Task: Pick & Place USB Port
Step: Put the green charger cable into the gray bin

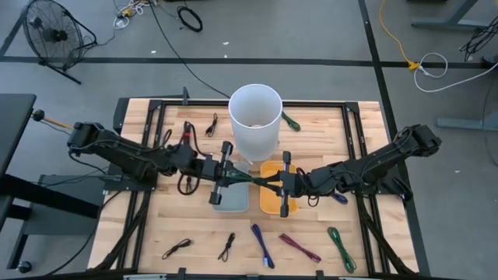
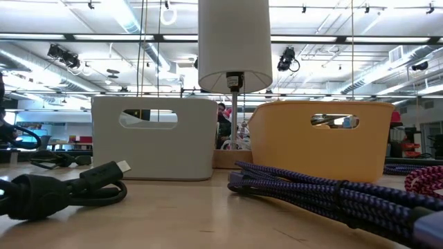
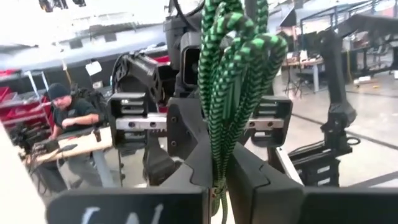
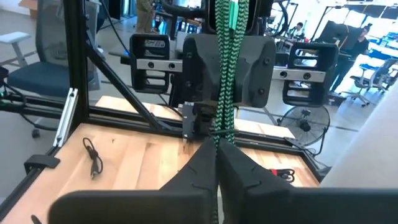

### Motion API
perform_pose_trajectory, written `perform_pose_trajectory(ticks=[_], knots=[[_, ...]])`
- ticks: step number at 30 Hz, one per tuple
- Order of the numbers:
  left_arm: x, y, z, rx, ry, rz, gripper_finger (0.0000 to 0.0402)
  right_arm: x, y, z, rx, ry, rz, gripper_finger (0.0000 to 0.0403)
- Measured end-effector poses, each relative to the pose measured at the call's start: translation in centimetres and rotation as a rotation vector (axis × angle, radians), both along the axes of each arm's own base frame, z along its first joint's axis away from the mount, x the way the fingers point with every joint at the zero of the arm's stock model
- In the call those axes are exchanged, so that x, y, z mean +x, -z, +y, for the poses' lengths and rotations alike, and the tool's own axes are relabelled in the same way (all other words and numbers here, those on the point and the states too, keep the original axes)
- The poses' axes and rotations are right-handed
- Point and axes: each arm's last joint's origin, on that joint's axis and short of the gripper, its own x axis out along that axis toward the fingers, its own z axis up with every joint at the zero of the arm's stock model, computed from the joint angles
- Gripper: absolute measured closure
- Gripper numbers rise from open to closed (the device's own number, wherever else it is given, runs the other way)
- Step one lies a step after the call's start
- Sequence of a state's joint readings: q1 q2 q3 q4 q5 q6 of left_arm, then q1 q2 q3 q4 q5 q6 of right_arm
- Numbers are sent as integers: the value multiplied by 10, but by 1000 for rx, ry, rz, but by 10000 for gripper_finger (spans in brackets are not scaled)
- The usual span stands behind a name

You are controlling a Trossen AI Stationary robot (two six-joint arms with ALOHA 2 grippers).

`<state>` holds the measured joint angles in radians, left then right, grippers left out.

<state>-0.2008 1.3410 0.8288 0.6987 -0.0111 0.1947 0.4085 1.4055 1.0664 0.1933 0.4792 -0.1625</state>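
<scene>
As seen from above, the left gripper (image 1: 233, 178) and the right gripper (image 1: 274, 184) are brought tip to tip over the middle of the wooden table (image 1: 156, 225), and a green braided USB cable (image 1: 257, 181) is stretched between them, just above the gap between the grey bin (image 1: 230, 201) and the orange bin (image 1: 269, 204); a lamp with a white cylindrical shade (image 1: 254, 120) is placed just behind both bins. In the low view, the two bins are shown side by side, with a black cable (image 2: 62, 190) and a purple braided cable (image 2: 325, 197) lying in front; the grippers are not seen there. In the left wrist view, the green cable (image 3: 231, 87) is pinched between the closed fingers (image 3: 249, 171). In the right wrist view, the same cable (image 4: 222, 68) is clamped between this gripper's narrow fingers (image 4: 239, 168), so it is held at both ends.
</scene>
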Motion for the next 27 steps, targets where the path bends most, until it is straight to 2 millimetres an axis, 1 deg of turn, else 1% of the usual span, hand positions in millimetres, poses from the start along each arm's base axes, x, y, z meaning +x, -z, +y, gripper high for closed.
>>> perform_pose_trajectory(ticks=[5,9,12,14,18,21,23,27], knots=[[-2,6,-4,2,-56,88,377,0,1,0,-9,2,13,356],[-13,7,-10,14,-142,184,378,0,2,0,-13,2,22,334],[-21,10,-14,-18,-171,266,381,-1,3,0,-17,4,27,322],[-24,17,-16,-64,-170,351,382,-1,2,-1,-25,31,25,315],[-31,38,-19,-126,-189,573,383,-1,2,-3,-36,94,22,309],[-37,50,-18,-169,-245,712,383,-1,2,-3,-39,112,21,307],[-40,56,-16,-197,-280,769,383,-1,2,-3,-39,112,22,307],[-42,60,-15,-253,-312,814,383,-1,2,-3,-39,111,22,307]])
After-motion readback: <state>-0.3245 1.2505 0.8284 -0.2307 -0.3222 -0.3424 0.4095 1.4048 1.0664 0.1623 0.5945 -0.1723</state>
